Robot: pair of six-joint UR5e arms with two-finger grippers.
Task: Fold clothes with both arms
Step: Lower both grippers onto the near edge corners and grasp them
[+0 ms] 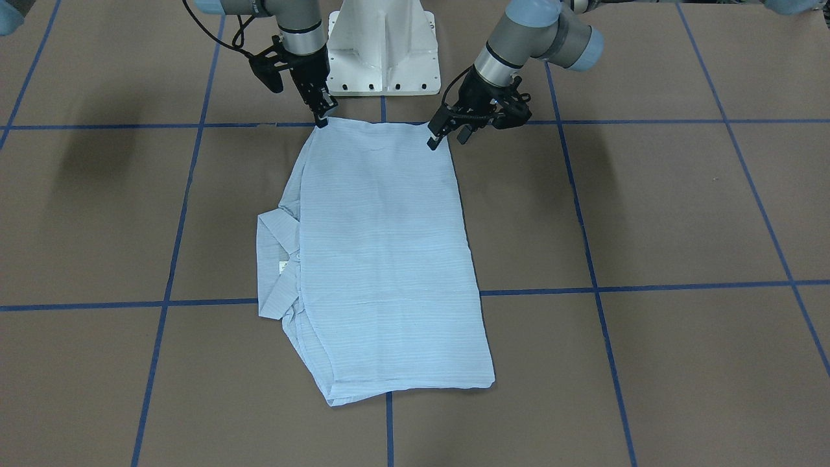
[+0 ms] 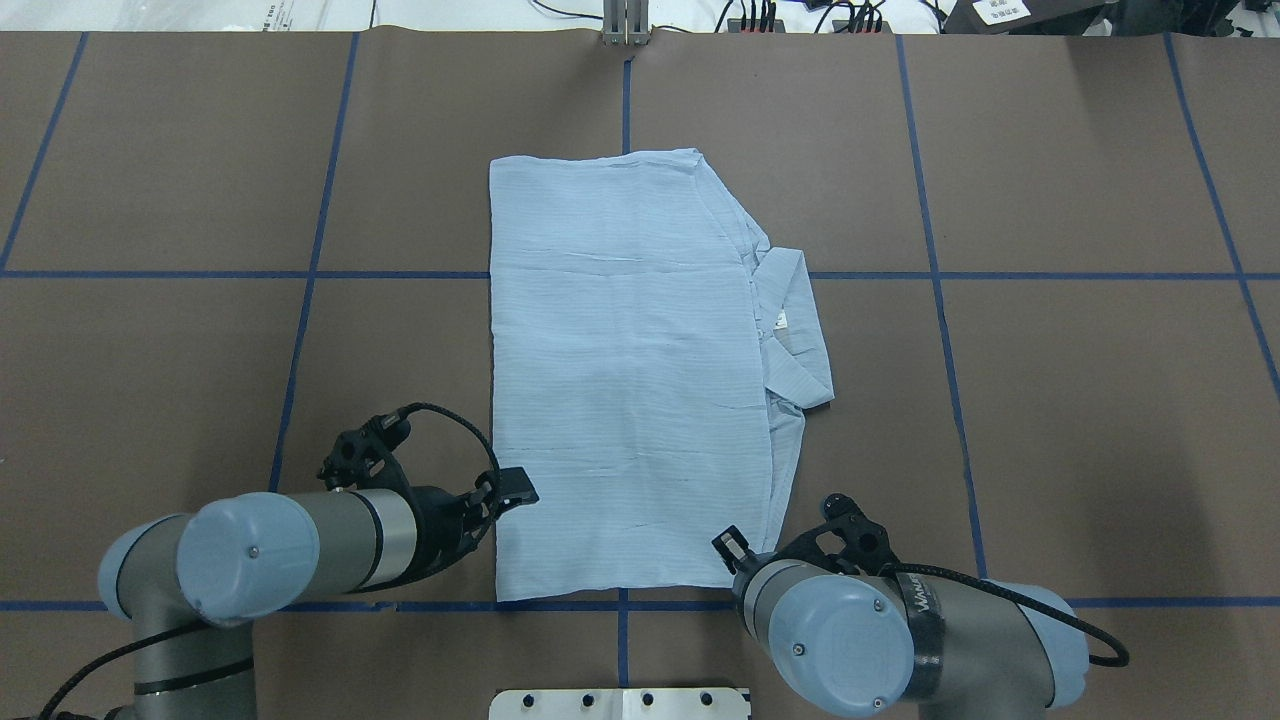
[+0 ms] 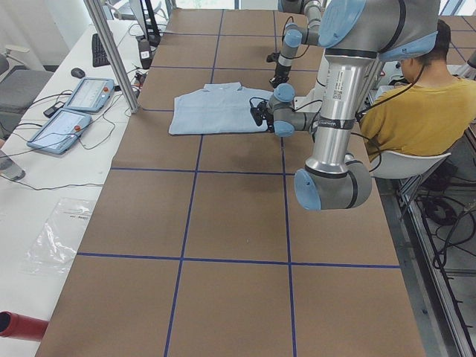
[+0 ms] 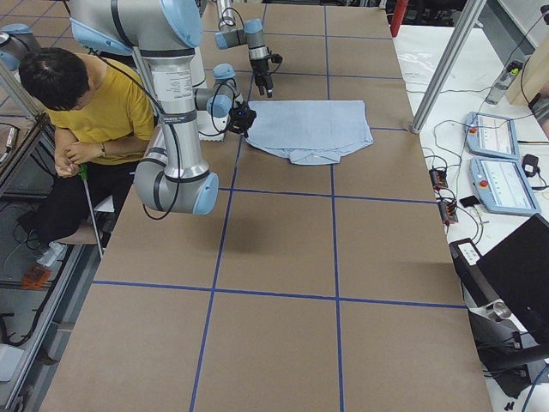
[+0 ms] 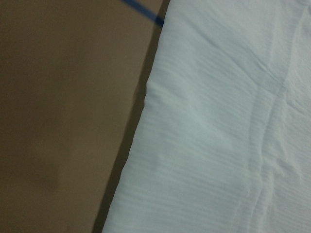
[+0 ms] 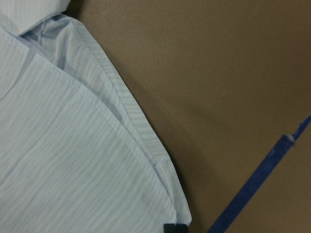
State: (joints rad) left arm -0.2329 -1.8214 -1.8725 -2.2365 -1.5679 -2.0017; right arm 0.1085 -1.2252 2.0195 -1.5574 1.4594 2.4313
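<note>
At table's near edge, front view: left gripper (image 1: 447, 137) is wide open, holding nothing, one fingertip (image 1: 432, 142) at the shirt (image 1: 389, 259) corner, the other off the cloth at 3 o'clock. Right gripper (image 1: 321, 115) looks narrow, its tip down on the other near corner; cannot tell whether it pinches cloth. Shirt lies flat and folded on the table (image 1: 648, 207), running from both grippers toward 6 o'clock, with the collar (image 1: 275, 259) and white label (image 1: 283, 266) sticking out at 9 o'clock. Left arm (image 1: 545, 32) enters from 1 o'clock, wrist tilted, fingers aimed toward 7 o'clock. Right arm (image 1: 298, 19) drops from 12 o'clock, wrist nearly upright.
</note>
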